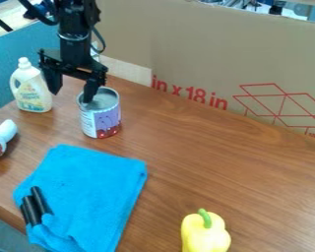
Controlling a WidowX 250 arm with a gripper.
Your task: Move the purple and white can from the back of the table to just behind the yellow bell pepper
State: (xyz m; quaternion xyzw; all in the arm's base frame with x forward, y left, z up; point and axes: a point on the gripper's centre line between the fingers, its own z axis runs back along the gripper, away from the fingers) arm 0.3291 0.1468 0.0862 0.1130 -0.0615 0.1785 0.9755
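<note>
robot arm (75, 47), black all over, dark plastic/metal look; blocky, angular housing up top, then rounded joint w/ thin paler ring (75, 36), straight cylinder-ish section under it. black cable (103, 42) bowed out on 1 side, thicker black cable (34, 13) curving on the other. gripper (71, 97) also black: wide flat crossbar (73, 70), chunky ends, 2 fingers (91, 90), long, thick, narrower toward tips

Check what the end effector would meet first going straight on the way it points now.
The can, most likely: the end effector points down, one fingertip at the can's mouth, the other out to the side. Depth is unclear from here.
</note>
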